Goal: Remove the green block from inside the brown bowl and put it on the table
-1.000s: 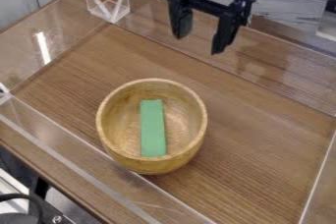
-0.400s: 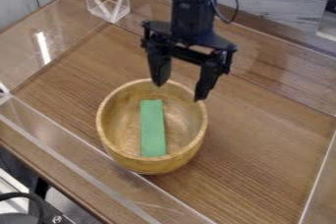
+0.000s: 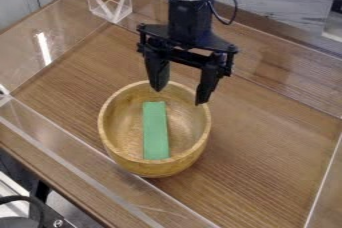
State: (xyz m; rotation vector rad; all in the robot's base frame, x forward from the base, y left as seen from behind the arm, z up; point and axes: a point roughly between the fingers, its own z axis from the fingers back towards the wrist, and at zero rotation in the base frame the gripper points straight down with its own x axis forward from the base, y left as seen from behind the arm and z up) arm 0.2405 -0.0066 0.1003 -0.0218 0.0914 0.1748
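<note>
Green block lies flat inside the brown bowl; the gripper, fingers spread wide, hangs above the bowl's far rim.

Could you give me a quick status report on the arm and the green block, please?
Gripper open, empty, pointing down above bowl's far rim. Green block flat inside brown bowl, untouched. Nothing in the way.
</note>
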